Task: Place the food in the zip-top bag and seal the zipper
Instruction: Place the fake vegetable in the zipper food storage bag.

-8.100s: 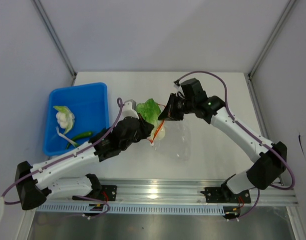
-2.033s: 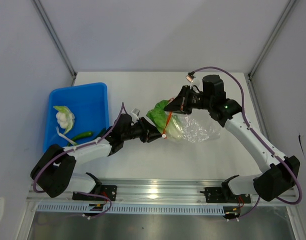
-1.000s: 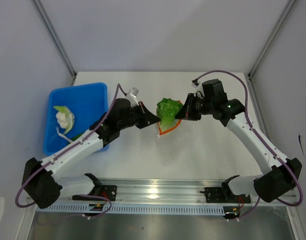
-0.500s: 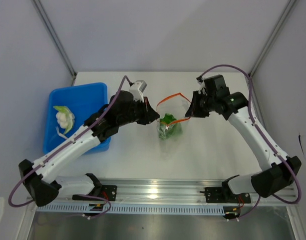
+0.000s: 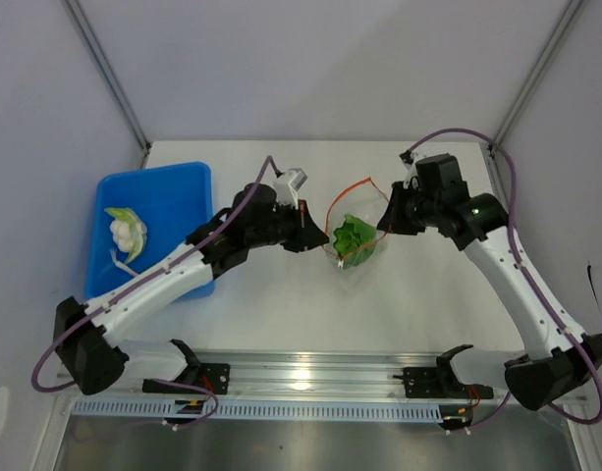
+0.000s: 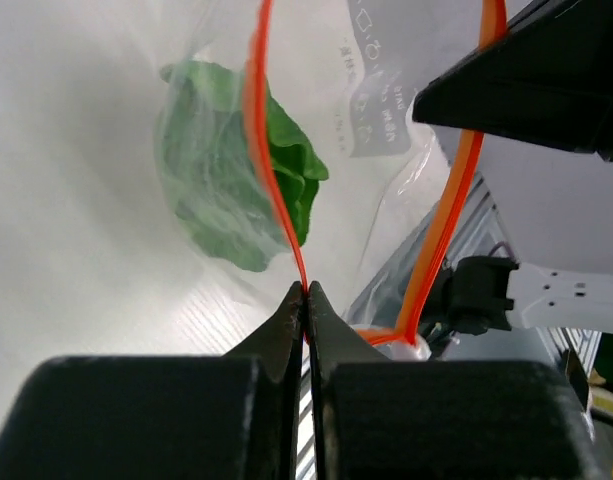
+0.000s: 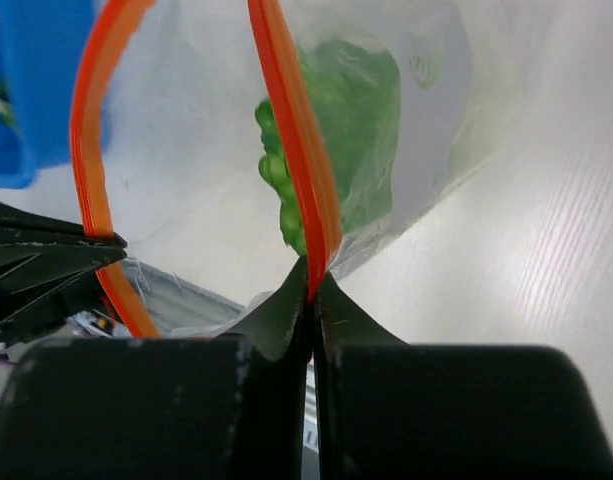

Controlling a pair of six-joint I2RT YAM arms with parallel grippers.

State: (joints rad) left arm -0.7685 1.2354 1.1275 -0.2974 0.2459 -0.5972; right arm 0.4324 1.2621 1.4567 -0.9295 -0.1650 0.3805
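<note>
The clear zip-top bag (image 5: 359, 245) hangs between both arms above the table, its mouth held wide. A green leafy food piece (image 5: 353, 237) (image 6: 231, 180) (image 7: 336, 130) lies inside it. My left gripper (image 5: 323, 239) (image 6: 306, 292) is shut on the orange-red zipper (image 6: 271, 170) at the bag's left lip. On the right lip, my right gripper (image 5: 384, 221) (image 7: 310, 285) is shut on the zipper (image 7: 296, 150) too. More food, a white-and-green leafy piece (image 5: 126, 229), stays in the blue bin.
The blue bin (image 5: 173, 186) stands at the table's left, partly under my left arm. Metal frame posts (image 5: 109, 74) rise at the back corners. A rail (image 5: 310, 378) runs along the near edge.
Both grippers have carried the bag rightward. The green leafy piece has dropped down inside the bag, and the zipper loop now stands open between the two grips.
</note>
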